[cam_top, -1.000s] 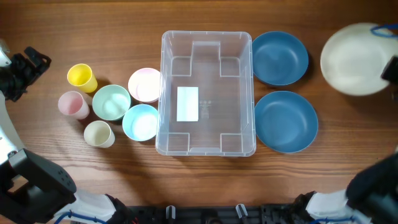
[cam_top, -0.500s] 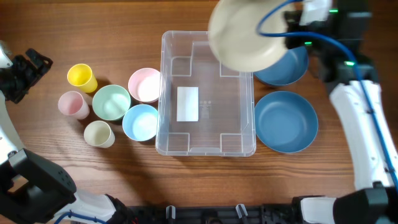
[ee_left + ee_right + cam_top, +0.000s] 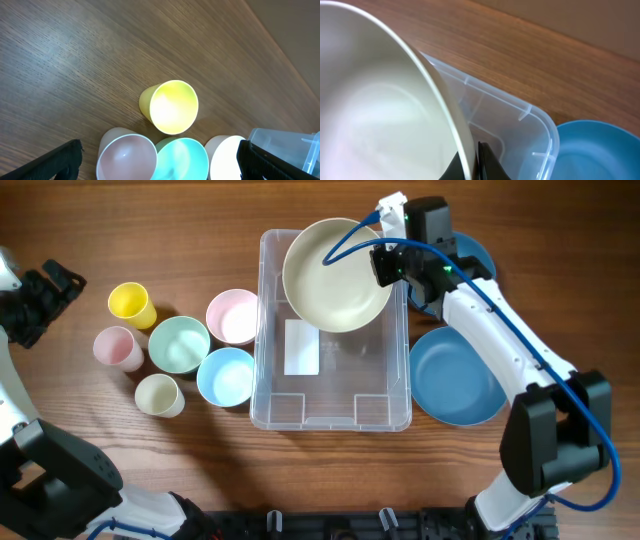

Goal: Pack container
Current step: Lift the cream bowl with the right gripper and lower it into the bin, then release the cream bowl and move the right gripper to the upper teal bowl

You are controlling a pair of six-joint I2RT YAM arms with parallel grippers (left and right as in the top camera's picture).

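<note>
The right end effector [image 3: 384,264] grips a cream bowl [image 3: 335,275] by its rim above the far half of the clear container [image 3: 340,395], mid-bench [image 3: 200,465]. The left end effector [image 3: 168,161] is spread wide and empty.

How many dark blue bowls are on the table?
2. One dark blue bowl lies right of the container, toward the front. The other sits farther back, partly covered by the right arm holding a cream bowl. No others show.
</note>
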